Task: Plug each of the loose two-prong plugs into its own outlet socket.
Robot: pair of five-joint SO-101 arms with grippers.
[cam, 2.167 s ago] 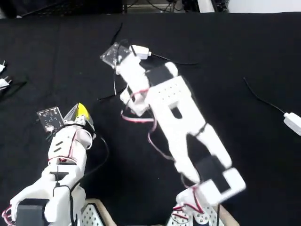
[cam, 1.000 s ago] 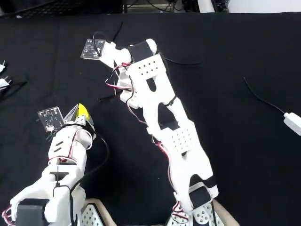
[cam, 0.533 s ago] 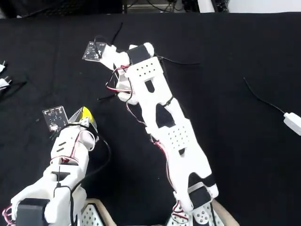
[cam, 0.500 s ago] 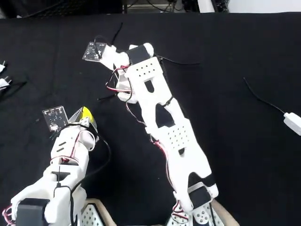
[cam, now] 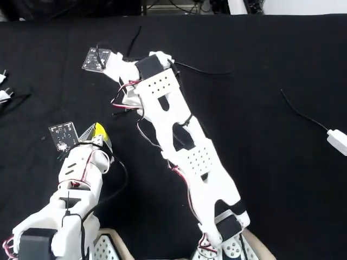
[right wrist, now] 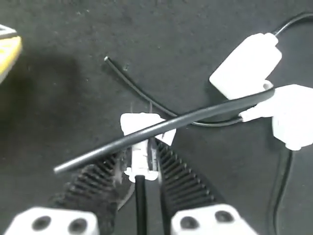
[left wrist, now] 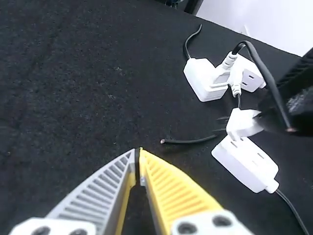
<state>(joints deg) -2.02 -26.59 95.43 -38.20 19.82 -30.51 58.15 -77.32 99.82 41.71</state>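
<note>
My right gripper (right wrist: 141,147) is shut on a small white two-prong plug (right wrist: 143,128) whose black cord runs back between the dark fingers. The plug hangs just above the black table, with another black cable (right wrist: 171,125) crossing over it. Two white outlet blocks (right wrist: 246,66) (right wrist: 293,116) lie a little beyond it. In the left wrist view the same plug (left wrist: 243,123) sits between a white block (left wrist: 207,80) and another white block (left wrist: 247,164). My left gripper (left wrist: 137,152) (cam: 96,131), grey and yellow, is shut on nothing and stays short of that group.
The right arm (cam: 179,141) stretches diagonally across the middle of the black table. Two small loose plugs (cam: 3,95) lie at the far left edge. A white adapter (cam: 337,141) with a thin black cable rests at the far right.
The right arm has stretched out and swung its wrist toward the left across the far side of the table. The left arm shifted only slightly.
</note>
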